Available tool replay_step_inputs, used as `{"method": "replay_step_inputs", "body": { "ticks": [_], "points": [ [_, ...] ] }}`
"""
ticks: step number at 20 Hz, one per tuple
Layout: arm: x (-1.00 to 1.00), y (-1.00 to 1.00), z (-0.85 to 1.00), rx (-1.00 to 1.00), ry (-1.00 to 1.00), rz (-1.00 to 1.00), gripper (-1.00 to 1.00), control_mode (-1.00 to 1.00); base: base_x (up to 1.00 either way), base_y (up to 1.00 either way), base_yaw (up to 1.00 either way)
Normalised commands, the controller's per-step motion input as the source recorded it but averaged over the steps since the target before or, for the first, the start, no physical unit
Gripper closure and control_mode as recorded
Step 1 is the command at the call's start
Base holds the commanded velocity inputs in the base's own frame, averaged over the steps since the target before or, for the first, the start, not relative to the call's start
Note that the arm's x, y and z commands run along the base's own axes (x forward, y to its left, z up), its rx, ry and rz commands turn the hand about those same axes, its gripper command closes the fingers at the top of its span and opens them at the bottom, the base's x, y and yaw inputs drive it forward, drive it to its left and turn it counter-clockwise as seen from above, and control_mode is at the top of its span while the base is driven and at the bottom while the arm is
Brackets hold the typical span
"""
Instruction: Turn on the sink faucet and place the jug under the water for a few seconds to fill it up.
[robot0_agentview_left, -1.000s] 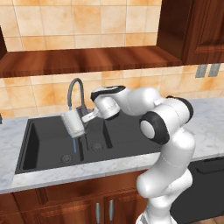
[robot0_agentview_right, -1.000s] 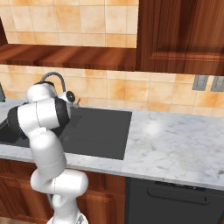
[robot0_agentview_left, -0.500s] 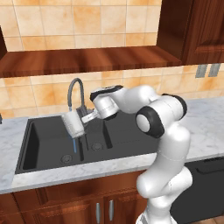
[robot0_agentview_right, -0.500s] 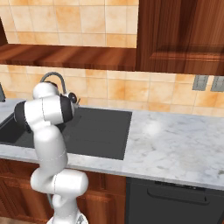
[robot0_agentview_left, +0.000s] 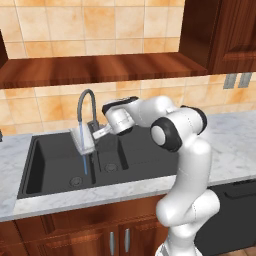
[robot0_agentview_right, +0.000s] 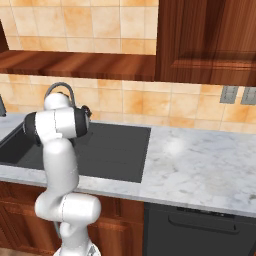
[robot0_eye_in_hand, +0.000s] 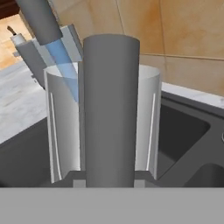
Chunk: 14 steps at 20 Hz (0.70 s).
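Note:
The jug (robot0_agentview_left: 82, 139), a translucent pale-grey pitcher, hangs over the large bowl of the dark sink (robot0_agentview_left: 47, 162), right under the spout of the grey gooseneck faucet (robot0_agentview_left: 84, 101). My gripper (robot0_agentview_left: 98, 133) is shut on its handle side from the right. The water (robot0_agentview_left: 85, 163) shows as a thin blue stream below the jug, down to the basin floor. In the hand view the jug (robot0_eye_in_hand: 61, 122) is close up with its grey handle (robot0_eye_in_hand: 111, 109) in the middle, and water (robot0_eye_in_hand: 62, 63) runs from the spout (robot0_eye_in_hand: 38, 19) into its mouth. My gripper (robot0_eye_in_hand: 109, 180) sits at the jug's handle.
A small bowl (robot0_agentview_left: 111, 159) lies right of the large one, and the ribbed drainboard (robot0_agentview_right: 116, 145) runs further right. Marble counter (robot0_agentview_right: 200, 165) spreads to the right. A wooden shelf (robot0_agentview_left: 100, 67) hangs above the tiled wall. A black appliance front (robot0_agentview_right: 200, 230) sits under the counter.
The arm's elbow has shifted slightly. The jug stays held under the spout with the stream running.

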Motion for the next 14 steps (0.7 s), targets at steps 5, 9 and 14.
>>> {"method": "replay_step_inputs", "body": {
  "ticks": [5,9,14],
  "points": [
    [0.12,0.00,-0.07,0.00,0.00,0.00,1.00,-1.00,0.00,0.00,0.00],
    [0.05,0.00,-0.05,0.00,0.00,0.00,1.00,-1.00,0.00,0.00,0.00],
    [0.00,0.00,-0.03,0.00,0.00,0.00,1.00,-1.00,0.00,0.00,0.00]
  ]
}}
